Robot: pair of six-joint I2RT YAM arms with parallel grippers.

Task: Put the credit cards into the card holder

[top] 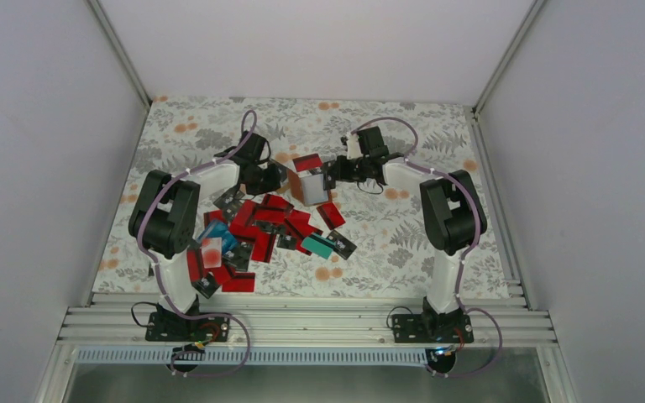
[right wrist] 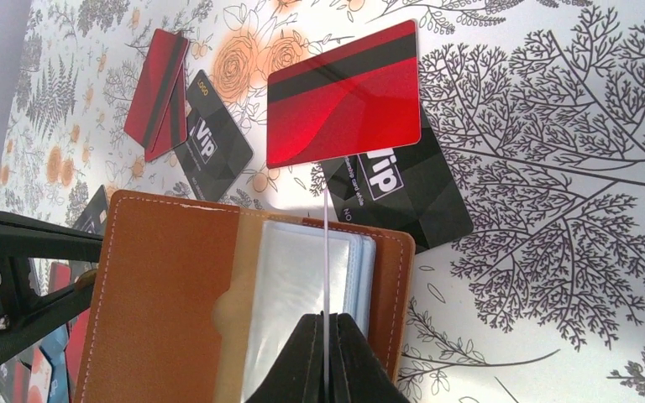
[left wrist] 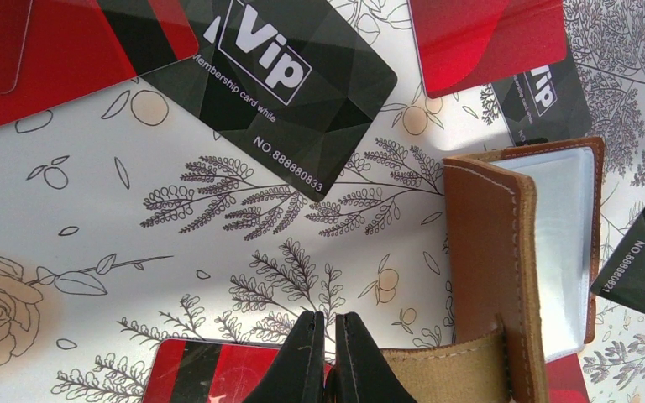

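Card holder [right wrist: 176, 285] is held open at the far middle of the table [top: 403, 243], its tan strap [left wrist: 437, 369] pinched in the closed left gripper [left wrist: 327, 357]. A thin sheet [right wrist: 326, 252], seen edge-on so that card or pocket leaf cannot be told, is clamped in the shut right gripper [right wrist: 326, 357] above the clear pockets [right wrist: 290, 285]. No card is seen lodged inside. The credit cards [top: 260, 227] are heaped just beside the holder, so nearly all the task is judged undone.
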